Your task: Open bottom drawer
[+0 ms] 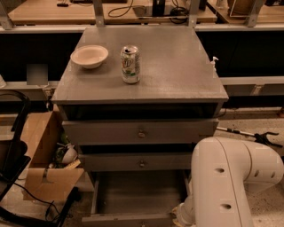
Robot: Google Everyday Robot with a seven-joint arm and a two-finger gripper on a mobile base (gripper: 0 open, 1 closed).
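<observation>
1. Camera view looks down on a grey cabinet (pixel 208 128) with three drawers; its flat top is the counter (pixel 177 66)
2. bottom drawer (pixel 133 193): lowest of the three, pulled well out toward the camera, with the bare grey floor of its shallow tray showing; its front panel (pixel 120 220) is at the bottom edge of the view and partly cut off
3. top drawer (pixel 102 132) and middle drawer (pixel 111 162): both pushed in, each with a small round knob at mid-front, the top drawer knob (pixel 141 133) straight above the middle drawer knob (pixel 142 163)
4. arm (pixel 222 186): bulky white shell fills the lower right; one fat link stands near upright, its rounded top level with the top drawer, and a second link runs off to the right edge
5. At the fat link's lower left a slimmer section (pixel 182 216) pokes down and left, just beside the bottom drawer's front right corner, and runs out of the bottom edge
6. pincer: down at that low end of the arm by the drawer's front right corner, hidden by the arm and the bottom edge; wide or narrow, cannot tell
7. On the counter: pale bowl (pixel 89 56) at back left, and an upright can (pixel 130 64) just to its right, near it but apart
8. Floor left of the cabinet: open cardboard box (pixel 40 150) with odd items inside, and a black frame (pixel 11 155) further left
9. Floor right of the cabinet: thin dark tool (pixel 253 135) lying behind the arm
10. Behind the cabinet: wooden bench (pixel 53 11) with cables on it
</observation>
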